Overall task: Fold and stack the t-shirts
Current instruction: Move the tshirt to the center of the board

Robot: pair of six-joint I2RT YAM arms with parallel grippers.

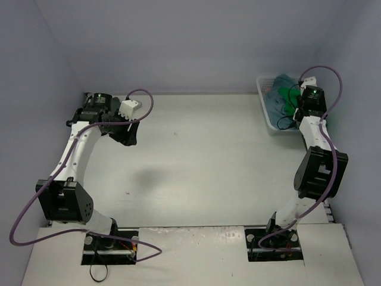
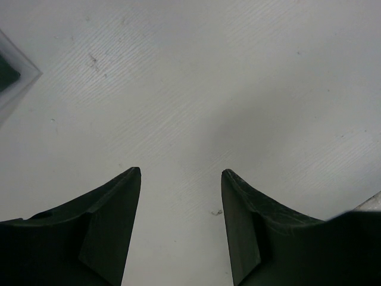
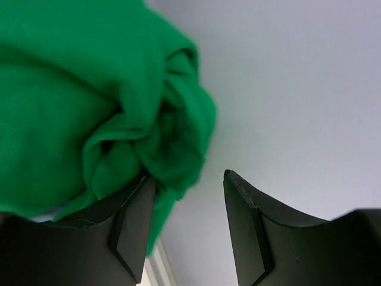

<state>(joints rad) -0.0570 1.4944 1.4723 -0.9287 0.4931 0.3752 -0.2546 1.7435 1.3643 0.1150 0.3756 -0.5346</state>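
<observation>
A bright green t-shirt (image 3: pixel 77 101) lies bunched in the white mesh basket (image 1: pixel 262 98), with a teal-blue t-shirt (image 1: pixel 277 102) beside it. The green one also shows in the top view (image 1: pixel 294 94). My right gripper (image 3: pixel 187 176) hangs open over the basket. The green cloth presses against its left finger (image 3: pixel 128 226) and part of it is between the jaws. It shows in the top view (image 1: pixel 296 111) too. My left gripper (image 2: pixel 181 173) is open and empty just above the bare table at the far left (image 1: pixel 126 136). The white and the dark grey-green shirts show in part by the left gripper.
The basket stands at the table's far right corner against the pale walls. A pale corner with a dark green patch (image 2: pixel 7 74) shows at the upper left edge of the left wrist view. The white table (image 1: pixel 202 161) stretches between the arms.
</observation>
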